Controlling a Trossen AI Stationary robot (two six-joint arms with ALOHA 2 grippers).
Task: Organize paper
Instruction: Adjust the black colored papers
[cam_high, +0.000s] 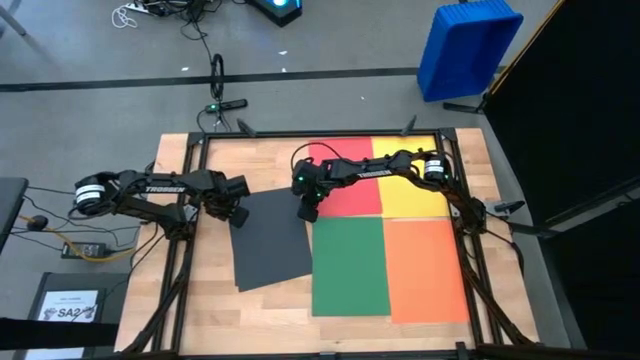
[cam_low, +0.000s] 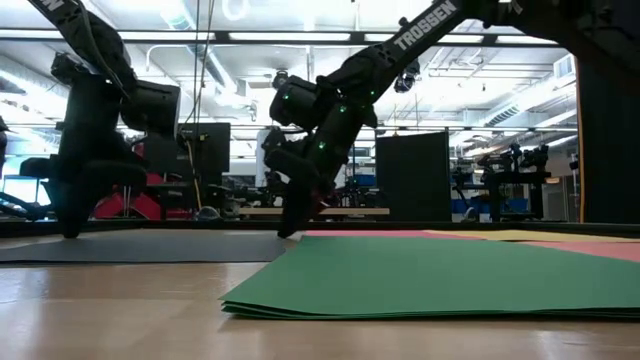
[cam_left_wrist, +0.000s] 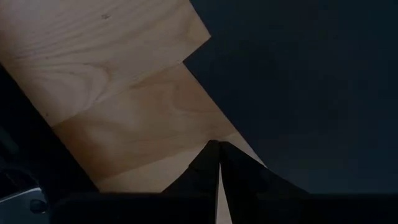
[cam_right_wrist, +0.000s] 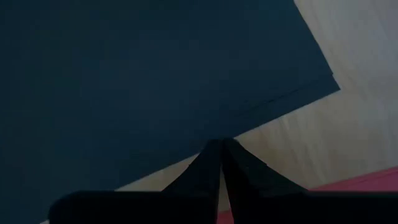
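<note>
A dark grey sheet of paper (cam_high: 268, 240) lies askew on the wooden table, left of the middle. To its right, red (cam_high: 345, 185), yellow (cam_high: 410, 185), green (cam_high: 350, 265) and orange (cam_high: 428, 268) sheets lie flat side by side. My left gripper (cam_high: 238, 216) is shut and points down at the dark sheet's far left corner. My right gripper (cam_high: 307, 213) is shut and slants down at its far right corner, between the dark sheet and the red one. My left gripper comes from above, and its shut fingertips (cam_left_wrist: 214, 155) stand low over bare wood just beside the dark sheet's edge (cam_left_wrist: 249, 140). I cannot tell whether they touch the paper. My right gripper slants down from the table's right. Its shut fingertips (cam_right_wrist: 217, 149) meet the dark sheet's edge (cam_right_wrist: 186, 155) near the corner, and the sheet lies flat. I cannot tell whether they press on it.
The black frame rail (cam_high: 190, 200) runs around the tabletop. Bare wood (cam_high: 200, 290) shows at the near left. A small white sheet marked SA2 (cam_high: 75, 305) lies beside the table on the left, and a blue bin (cam_high: 468, 45) stands on the floor behind.
</note>
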